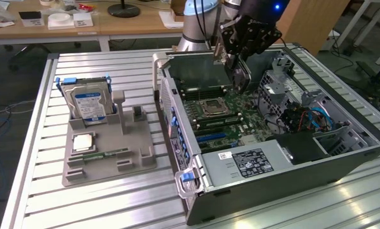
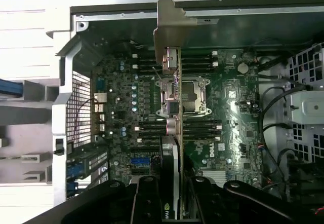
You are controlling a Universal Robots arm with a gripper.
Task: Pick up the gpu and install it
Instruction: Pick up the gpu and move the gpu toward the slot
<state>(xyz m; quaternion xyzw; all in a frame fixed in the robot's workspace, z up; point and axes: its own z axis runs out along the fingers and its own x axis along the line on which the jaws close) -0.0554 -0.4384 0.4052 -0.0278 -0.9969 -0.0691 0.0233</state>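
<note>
My gripper (image 1: 235, 58) is shut on the gpu (image 1: 239, 75), a thin card that hangs on edge above the open computer case (image 1: 342, 160). It sits over the motherboard (image 1: 231, 119), near the processor socket (image 1: 212, 107), and is held clear of the board. In the wrist view the gpu (image 2: 175, 127) runs edge-on away from the black fingers (image 2: 147, 198). Its silvery end bracket (image 2: 169, 29) points toward the case's wall. My gripper (image 2: 174, 196) clamps the card from both sides.
A grey parts holder (image 1: 107, 164) stands on the slatted aluminium table (image 1: 100, 205) at the exterior view's left. It carries a silver hard drive with a blue label (image 1: 88, 102), a processor chip (image 1: 81, 142) and a green memory stick (image 1: 107, 154). Drive cages and cables (image 1: 304, 114) fill the case's far side.
</note>
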